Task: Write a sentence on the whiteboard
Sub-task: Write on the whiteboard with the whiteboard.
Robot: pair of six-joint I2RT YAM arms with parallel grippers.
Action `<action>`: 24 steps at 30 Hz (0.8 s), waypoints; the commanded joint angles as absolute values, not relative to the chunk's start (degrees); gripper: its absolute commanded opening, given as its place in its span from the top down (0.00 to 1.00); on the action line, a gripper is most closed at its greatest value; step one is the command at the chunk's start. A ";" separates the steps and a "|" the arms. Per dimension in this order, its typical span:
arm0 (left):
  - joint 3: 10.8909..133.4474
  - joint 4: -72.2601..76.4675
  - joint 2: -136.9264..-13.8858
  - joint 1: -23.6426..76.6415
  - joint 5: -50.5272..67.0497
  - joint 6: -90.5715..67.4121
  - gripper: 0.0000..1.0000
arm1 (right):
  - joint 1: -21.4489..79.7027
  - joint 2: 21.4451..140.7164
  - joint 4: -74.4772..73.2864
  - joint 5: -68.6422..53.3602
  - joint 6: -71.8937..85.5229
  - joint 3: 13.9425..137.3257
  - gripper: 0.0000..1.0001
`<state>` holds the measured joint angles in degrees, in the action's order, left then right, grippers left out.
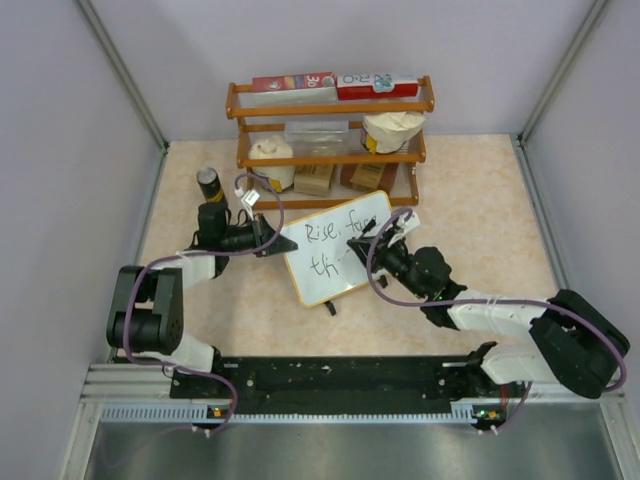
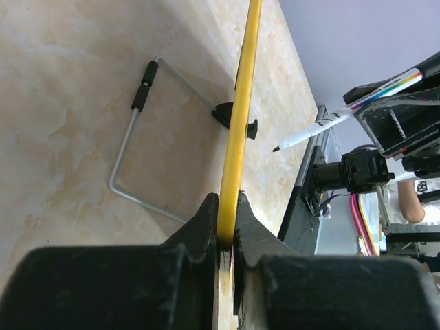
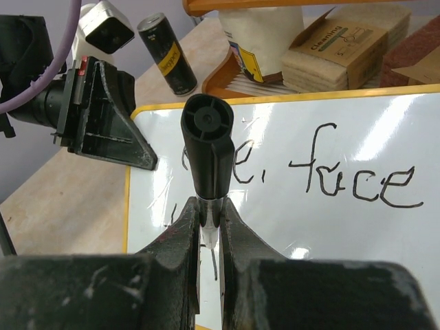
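Right wrist: R gripper (image 3: 210, 214) clamped on white marker w/ black end (image 3: 206, 148), tip just off black handwritten sentence (image 3: 357, 180). L gripper (image 2: 225, 218) pinches edge of yellow-framed white whiteboard (image 3: 309, 234), propped on beige table (image 1: 480, 200). Risk: hard tip press → board slips, stroke smears.

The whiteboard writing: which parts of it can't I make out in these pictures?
Right wrist: the marker in the right gripper covers the start of the sentence and the gripper's jaws most of its second line.
Top external: the right arm hides the first line's end.
Left wrist: the whiteboard shows edge-on, held in the left gripper; its face is out of sight.
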<state>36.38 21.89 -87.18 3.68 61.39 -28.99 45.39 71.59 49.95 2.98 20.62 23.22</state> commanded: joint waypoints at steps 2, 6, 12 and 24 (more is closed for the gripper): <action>34.28 17.14 -91.05 1.58 50.71 -22.94 1.00 | 46.41 74.79 55.90 3.60 20.92 23.47 1.00; 34.10 18.37 -91.85 1.41 51.86 -23.03 1.00 | 46.93 76.02 56.60 3.95 21.01 23.29 1.00; 33.40 19.07 -91.58 0.88 51.77 -23.03 1.00 | 47.02 76.37 56.43 4.48 21.36 22.85 1.00; 32.87 20.57 -91.84 0.53 52.91 -23.73 1.00 | 47.29 79.19 55.63 5.45 21.80 23.20 1.00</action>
